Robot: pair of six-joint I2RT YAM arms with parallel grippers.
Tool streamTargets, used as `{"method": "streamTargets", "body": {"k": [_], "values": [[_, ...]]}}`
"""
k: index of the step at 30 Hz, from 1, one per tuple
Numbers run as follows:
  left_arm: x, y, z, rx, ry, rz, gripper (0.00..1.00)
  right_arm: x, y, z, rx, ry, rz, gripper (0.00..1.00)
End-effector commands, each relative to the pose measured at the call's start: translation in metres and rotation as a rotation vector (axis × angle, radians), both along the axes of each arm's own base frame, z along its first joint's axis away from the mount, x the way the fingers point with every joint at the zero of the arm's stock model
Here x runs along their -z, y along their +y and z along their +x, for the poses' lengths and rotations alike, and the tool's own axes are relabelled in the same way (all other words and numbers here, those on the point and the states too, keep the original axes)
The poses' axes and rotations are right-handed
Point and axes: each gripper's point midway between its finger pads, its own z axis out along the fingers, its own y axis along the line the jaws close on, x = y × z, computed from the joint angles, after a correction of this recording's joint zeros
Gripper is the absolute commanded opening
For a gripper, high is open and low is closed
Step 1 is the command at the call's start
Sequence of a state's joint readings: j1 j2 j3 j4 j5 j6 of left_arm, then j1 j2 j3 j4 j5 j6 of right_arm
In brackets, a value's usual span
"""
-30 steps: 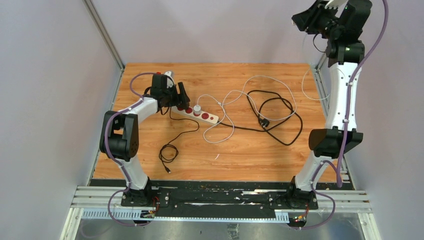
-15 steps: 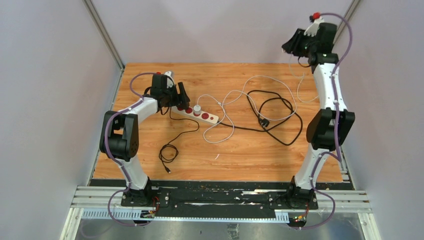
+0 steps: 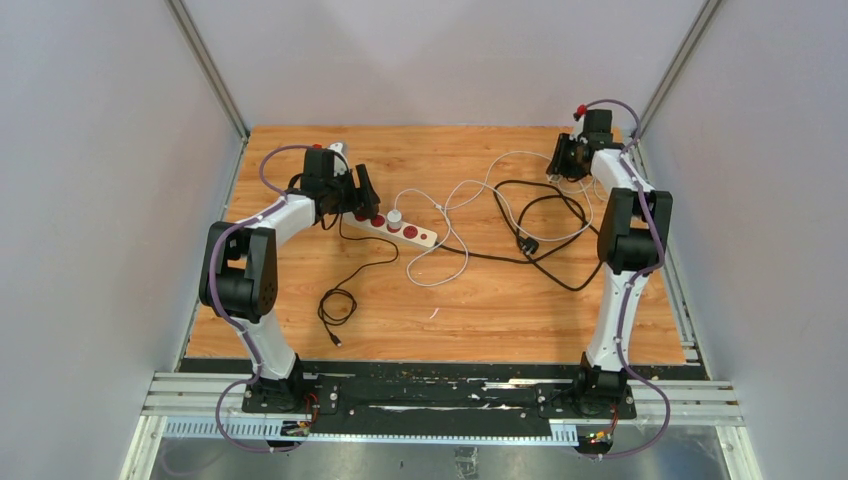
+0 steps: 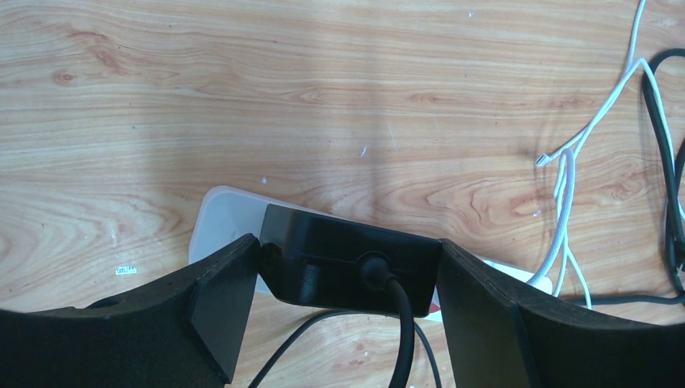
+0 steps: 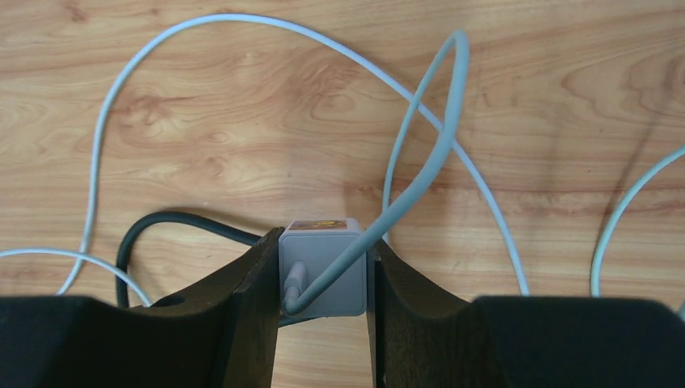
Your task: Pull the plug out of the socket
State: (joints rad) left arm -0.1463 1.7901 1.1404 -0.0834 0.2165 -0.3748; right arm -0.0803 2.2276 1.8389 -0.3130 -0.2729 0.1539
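The white power strip (image 3: 405, 230) with red outlets lies on the wooden table, left of centre. A small white round plug (image 3: 395, 216) stands in one outlet. My left gripper (image 3: 360, 190) is at the strip's left end, shut on a black plug block (image 4: 351, 263) with a black cable; the white strip (image 4: 226, 214) shows beneath it. My right gripper (image 3: 556, 160) is low at the far right of the table, shut on a white charger cube (image 5: 323, 271) with a white cable (image 5: 420, 170) looping from it. The cube is far from the strip.
A long white cable (image 3: 520, 160) and a black cable (image 3: 560, 235) with a loose black plug (image 3: 527, 243) lie tangled right of the strip. A thin black cable coils (image 3: 336, 305) near the front left. Grey walls close in both sides.
My right arm has swung down from high at the back right to just above the table, still shut on the white charger cube. The left arm and the strip have not moved.
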Motion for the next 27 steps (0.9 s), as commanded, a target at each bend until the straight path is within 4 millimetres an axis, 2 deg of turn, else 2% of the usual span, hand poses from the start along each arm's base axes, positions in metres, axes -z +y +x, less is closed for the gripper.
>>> {"method": "streamTargets", "body": {"k": [1,4,7,8,9,15,18,21,23,25,27], "values": [[0.078,0.042,-0.071,-0.087,0.345,0.16,0.79,-0.014,-0.014,0.007,0.032,-0.02,-0.091,0.41],[0.077,0.042,-0.071,-0.087,0.344,0.159,0.79,-0.017,-0.021,0.001,0.052,-0.005,-0.125,0.59],[0.077,0.042,-0.071,-0.088,0.343,0.159,0.79,-0.031,-0.03,-0.005,0.081,-0.015,-0.166,0.76],[0.077,0.042,-0.071,-0.088,0.344,0.159,0.79,-0.038,-0.032,-0.007,0.087,-0.023,-0.179,0.88],[0.077,0.042,-0.071,-0.089,0.342,0.159,0.79,-0.045,-0.035,-0.01,0.099,-0.03,-0.192,0.95],[0.074,0.042,-0.071,-0.089,0.338,0.155,0.78,-0.108,-0.038,-0.034,0.129,-0.123,-0.227,0.98],[0.074,0.041,-0.071,-0.088,0.336,0.153,0.78,-0.133,-0.023,-0.053,0.083,-0.172,-0.21,0.98],[0.074,0.042,-0.072,-0.09,0.336,0.154,0.78,-0.153,0.012,-0.074,-0.051,-0.247,-0.208,0.96],[0.074,0.042,-0.072,-0.09,0.335,0.152,0.78,-0.158,0.066,-0.091,-0.244,-0.32,-0.201,0.96],[0.076,0.041,-0.073,-0.086,0.34,0.151,0.78,-0.155,0.119,-0.112,-0.43,-0.383,-0.153,0.96],[0.077,0.044,-0.074,-0.093,0.346,0.166,0.78,-0.149,0.181,-0.139,-0.616,-0.429,-0.109,0.95]]}}
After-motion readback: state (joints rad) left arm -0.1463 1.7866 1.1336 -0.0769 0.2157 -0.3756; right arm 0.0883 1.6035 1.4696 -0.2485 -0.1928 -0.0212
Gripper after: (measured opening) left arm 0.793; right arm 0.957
